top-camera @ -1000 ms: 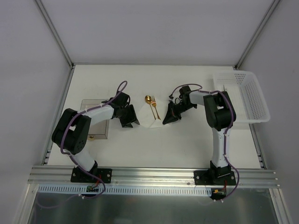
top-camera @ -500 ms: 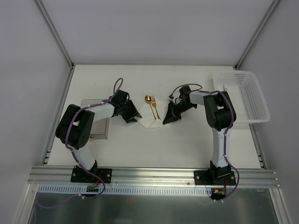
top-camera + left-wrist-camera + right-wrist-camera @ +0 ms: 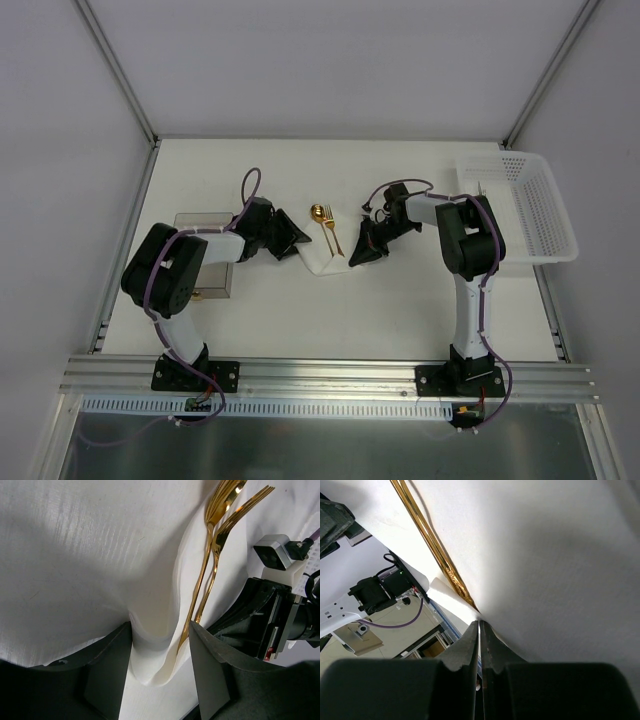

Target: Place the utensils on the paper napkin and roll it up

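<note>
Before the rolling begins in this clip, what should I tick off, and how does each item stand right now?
1. Utensils on the paper napkin: ok. The handles lie side by side on it, and the heads reach past its far edge.
2. Right gripper pinching the napkin's edge: ok. It appears to be shut on it.
3. Left gripper closed on the napkin: not ok. The jaws are open, astride a raised fold.
4. Napkin lying flat: not ok. It is bunched up at the left gripper.
5. Handle ends clear of the left gripper: cannot tell. One end sits very close to a finger.
</note>
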You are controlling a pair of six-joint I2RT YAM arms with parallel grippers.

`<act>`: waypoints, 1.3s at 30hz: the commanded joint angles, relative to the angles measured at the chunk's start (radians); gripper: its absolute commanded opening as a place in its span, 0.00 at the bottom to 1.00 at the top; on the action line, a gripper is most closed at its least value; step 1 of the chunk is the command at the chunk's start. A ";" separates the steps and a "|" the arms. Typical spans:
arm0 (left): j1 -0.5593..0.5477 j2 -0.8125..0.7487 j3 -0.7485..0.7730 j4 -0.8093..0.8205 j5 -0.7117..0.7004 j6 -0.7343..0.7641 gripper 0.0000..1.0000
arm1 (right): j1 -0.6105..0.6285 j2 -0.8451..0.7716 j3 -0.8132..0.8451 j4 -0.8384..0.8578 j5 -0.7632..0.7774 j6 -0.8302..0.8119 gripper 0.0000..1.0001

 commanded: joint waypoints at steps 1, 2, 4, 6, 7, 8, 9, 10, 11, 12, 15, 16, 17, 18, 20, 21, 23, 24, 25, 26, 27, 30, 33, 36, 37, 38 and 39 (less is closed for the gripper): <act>0.015 0.044 -0.034 -0.039 -0.108 0.030 0.51 | -0.009 0.021 -0.009 -0.082 0.146 0.012 0.08; 0.017 0.050 -0.030 -0.039 -0.105 0.030 0.51 | -0.009 0.022 -0.009 -0.084 0.146 0.012 0.08; 0.021 0.076 -0.008 -0.034 -0.081 0.038 0.52 | -0.009 0.024 -0.010 -0.086 0.146 0.012 0.08; 0.023 0.085 -0.004 -0.021 -0.073 0.039 0.53 | -0.008 0.024 -0.009 -0.086 0.148 0.010 0.08; 0.023 0.087 -0.002 -0.011 -0.070 0.041 0.53 | -0.009 0.025 -0.007 -0.086 0.146 0.010 0.08; 0.025 0.087 -0.001 -0.008 -0.070 0.044 0.54 | -0.009 0.025 -0.007 -0.086 0.148 0.010 0.08; 0.026 0.090 0.007 -0.007 -0.069 0.053 0.54 | -0.009 0.025 -0.007 -0.086 0.148 0.010 0.08; 0.031 0.092 0.012 -0.007 -0.064 0.056 0.54 | -0.009 0.025 -0.007 -0.086 0.146 0.010 0.08; 0.032 0.095 0.016 -0.007 -0.059 0.061 0.54 | -0.009 0.025 -0.006 -0.086 0.146 0.010 0.08; 0.037 0.107 0.027 -0.008 -0.050 0.075 0.55 | -0.008 0.027 -0.006 -0.086 0.146 0.010 0.08; 0.049 0.127 0.045 -0.014 -0.015 0.098 0.55 | -0.008 0.027 -0.003 -0.086 0.145 0.012 0.08; 0.052 0.131 0.052 -0.016 0.000 0.104 0.55 | -0.009 0.028 -0.003 -0.086 0.143 0.012 0.08; 0.054 0.141 0.058 -0.028 0.028 0.108 0.55 | -0.009 0.028 -0.003 -0.086 0.142 0.013 0.08; 0.054 0.154 0.064 -0.034 0.042 0.118 0.55 | -0.008 0.028 -0.003 -0.086 0.140 0.012 0.08; 0.054 0.162 0.064 -0.050 0.080 0.125 0.54 | -0.009 0.027 -0.001 -0.086 0.142 0.012 0.08; 0.054 0.156 0.050 -0.051 0.088 0.127 0.54 | -0.009 0.028 -0.001 -0.086 0.140 0.012 0.08; 0.054 0.138 0.030 -0.057 0.100 0.136 0.53 | -0.009 0.024 -0.001 -0.086 0.143 0.012 0.07; 0.054 0.112 0.007 -0.060 0.102 0.144 0.53 | -0.009 0.022 -0.003 -0.086 0.146 0.012 0.07; 0.055 0.098 -0.006 -0.064 0.103 0.148 0.52 | -0.011 0.022 -0.003 -0.086 0.145 0.012 0.07; 0.054 0.084 -0.016 -0.068 0.103 0.154 0.51 | -0.011 0.021 -0.004 -0.087 0.148 0.012 0.07; 0.054 0.058 -0.033 -0.086 0.111 0.167 0.51 | -0.011 0.021 -0.004 -0.086 0.151 0.013 0.07; 0.054 0.018 -0.053 -0.120 0.122 0.190 0.49 | -0.009 0.019 -0.006 -0.087 0.157 0.013 0.07; 0.054 -0.003 -0.060 -0.134 0.142 0.204 0.46 | -0.009 0.014 -0.007 -0.086 0.166 0.016 0.07; 0.055 -0.019 -0.054 -0.168 0.154 0.211 0.45 | -0.011 0.008 -0.010 -0.084 0.174 0.019 0.07; 0.054 -0.020 -0.053 -0.174 0.157 0.213 0.45 | -0.011 0.008 -0.009 -0.084 0.175 0.020 0.07; 0.054 -0.019 -0.051 -0.176 0.165 0.216 0.45 | -0.009 0.008 -0.009 -0.086 0.175 0.021 0.07; 0.055 -0.017 -0.045 -0.179 0.168 0.220 0.43 | -0.009 0.008 -0.009 -0.086 0.174 0.021 0.07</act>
